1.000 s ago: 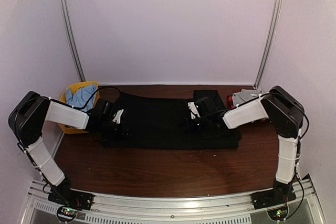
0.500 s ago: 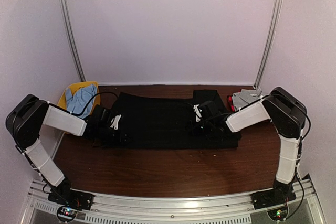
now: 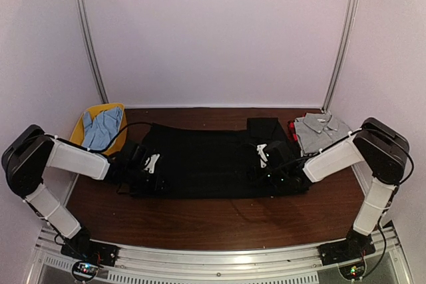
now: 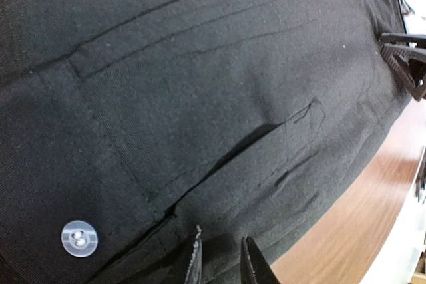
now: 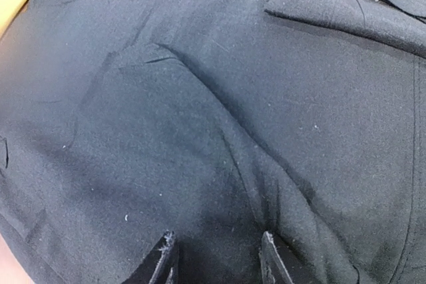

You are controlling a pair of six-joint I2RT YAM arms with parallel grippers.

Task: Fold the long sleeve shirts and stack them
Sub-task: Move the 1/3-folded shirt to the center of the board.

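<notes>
1. The left hand (image 4: 221, 265) presses on the near edge of the black shirt (image 4: 200, 98), fingers almost together. The right hand (image 5: 216, 257), part open, presses beside a puckered ridge of it.
2. The shirt lies spread across the counter (image 3: 200, 221); the grey shirt (image 3: 323, 130) sits folded far right.
3. Both hands only press down, so cloth may slip. Uneven pulling could skew the fold.

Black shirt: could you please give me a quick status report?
Left tool part open on black shirt, near edge; right tool likewise. Shirt spread across table. Grey shirt far right, not in the way.
</notes>
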